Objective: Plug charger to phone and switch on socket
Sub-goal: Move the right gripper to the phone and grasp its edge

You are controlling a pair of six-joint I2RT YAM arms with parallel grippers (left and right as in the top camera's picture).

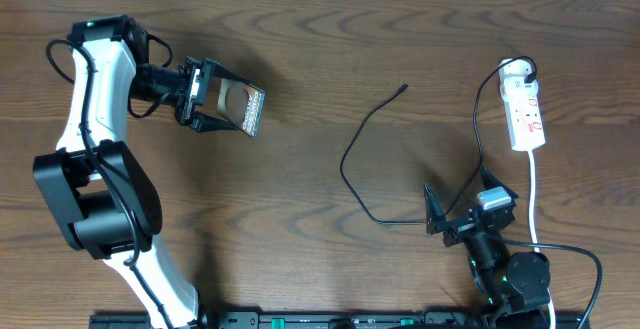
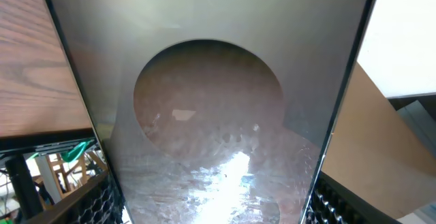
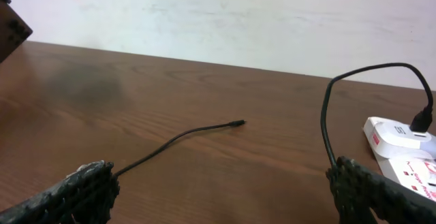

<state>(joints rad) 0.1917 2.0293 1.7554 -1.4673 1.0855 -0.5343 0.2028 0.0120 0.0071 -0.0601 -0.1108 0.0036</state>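
Note:
My left gripper [image 1: 212, 97] is shut on the grey-silver phone [image 1: 243, 107] and holds it at the table's back left. In the left wrist view the phone [image 2: 211, 60] fills the frame between the finger pads, its dark round patch in the middle. The charger cable [image 1: 356, 141] lies loose in a curve at centre right, its connector tip [image 1: 403, 87] pointing to the back. In the right wrist view the tip [image 3: 238, 122] lies ahead on the wood. The white socket strip [image 1: 526, 107] lies at the right, with the charger plugged into its far end. My right gripper [image 1: 462, 209] is open and empty at the front right.
The socket's white cord [image 1: 534, 194] runs toward the front beside the right arm. A black rail [image 1: 330, 320] lines the table's front edge. A pale wall [image 3: 225, 13] stands behind the table's far edge.

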